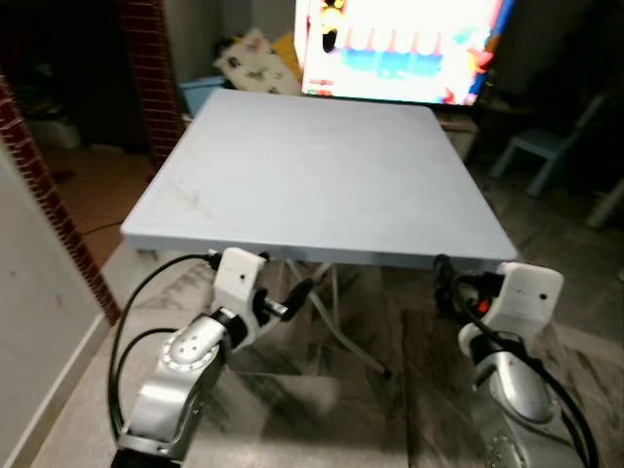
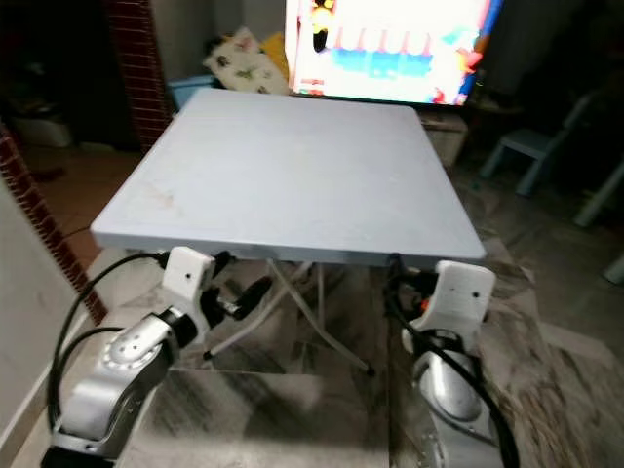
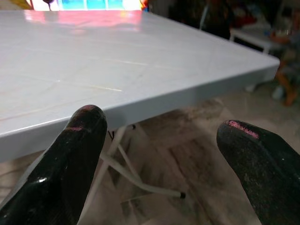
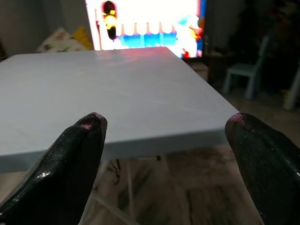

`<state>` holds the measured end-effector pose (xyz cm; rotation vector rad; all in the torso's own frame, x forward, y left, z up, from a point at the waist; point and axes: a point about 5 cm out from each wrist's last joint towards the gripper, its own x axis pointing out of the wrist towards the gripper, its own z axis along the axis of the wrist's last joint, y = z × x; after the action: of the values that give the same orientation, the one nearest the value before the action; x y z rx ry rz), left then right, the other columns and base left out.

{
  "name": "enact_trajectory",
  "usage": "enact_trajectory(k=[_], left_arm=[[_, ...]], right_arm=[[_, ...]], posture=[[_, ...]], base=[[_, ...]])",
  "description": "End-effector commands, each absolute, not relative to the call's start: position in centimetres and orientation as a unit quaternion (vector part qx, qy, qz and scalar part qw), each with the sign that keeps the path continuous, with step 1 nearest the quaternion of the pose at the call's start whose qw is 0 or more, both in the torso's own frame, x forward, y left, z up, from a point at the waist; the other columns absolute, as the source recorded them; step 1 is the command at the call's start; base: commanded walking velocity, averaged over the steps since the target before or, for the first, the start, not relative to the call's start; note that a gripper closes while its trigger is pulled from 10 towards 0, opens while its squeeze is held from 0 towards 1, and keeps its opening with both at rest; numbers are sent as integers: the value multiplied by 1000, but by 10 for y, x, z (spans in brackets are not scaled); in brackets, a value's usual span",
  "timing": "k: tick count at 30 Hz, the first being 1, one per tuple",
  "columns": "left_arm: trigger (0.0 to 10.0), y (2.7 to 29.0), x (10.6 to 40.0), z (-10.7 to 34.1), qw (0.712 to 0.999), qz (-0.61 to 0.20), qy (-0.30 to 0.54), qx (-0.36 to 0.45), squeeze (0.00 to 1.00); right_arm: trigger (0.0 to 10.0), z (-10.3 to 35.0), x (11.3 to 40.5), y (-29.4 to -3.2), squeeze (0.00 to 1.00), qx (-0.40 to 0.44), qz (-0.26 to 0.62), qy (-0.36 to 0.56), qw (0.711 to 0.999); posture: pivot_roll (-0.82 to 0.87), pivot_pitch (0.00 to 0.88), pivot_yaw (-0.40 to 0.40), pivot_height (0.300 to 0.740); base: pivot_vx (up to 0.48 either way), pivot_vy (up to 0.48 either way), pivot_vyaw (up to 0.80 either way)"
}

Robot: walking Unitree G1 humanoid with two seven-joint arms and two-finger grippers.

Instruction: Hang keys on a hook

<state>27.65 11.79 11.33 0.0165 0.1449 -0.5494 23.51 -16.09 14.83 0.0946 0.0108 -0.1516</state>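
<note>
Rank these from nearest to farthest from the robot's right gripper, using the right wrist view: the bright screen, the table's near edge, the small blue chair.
1. Table's near edge, just ahead of the open right gripper.
2. Small blue chair, on the floor beside the table's far corner.
3. Bright screen, beyond the table's far edge.

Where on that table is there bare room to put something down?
The whole pale table top is bare, from the near edge by both tools back to the bright screen. Left tool and right tool hover at that near edge. Underneath, the folding legs crowd the space.
</note>
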Motion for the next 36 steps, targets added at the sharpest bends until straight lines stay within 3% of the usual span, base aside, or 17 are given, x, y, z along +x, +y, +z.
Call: enact_trajectory(k=[1, 6, 16, 36], left_arm=[[10000, 110, 277, 116, 955, -289, 66, 13, 0], [10000, 112, 278, 118, 953, -295, 69, 23, 0], [10000, 111, 283, 122, 955, -291, 56, 18, 0], [10000, 105, 286, 123, 957, -287, 49, 3, 0]], right_arm=[[10000, 149, 235, -166, 0, 42, -89, 1, 995], [10000, 145, 235, -162, 0, 55, -95, 2, 994], [10000, 146, 236, -162, 0, 53, -98, -7, 994], [10000, 149, 241, -164, 0, 42, -91, -10, 995]], posture=[[6, 6, -10, 740], [22, 7, 15, 740], [13, 3, 11, 740], [6, 0, -10, 740]], base=[[0, 0, -800], [0, 0, -800], [0, 0, 0], [0, -461, 0]])
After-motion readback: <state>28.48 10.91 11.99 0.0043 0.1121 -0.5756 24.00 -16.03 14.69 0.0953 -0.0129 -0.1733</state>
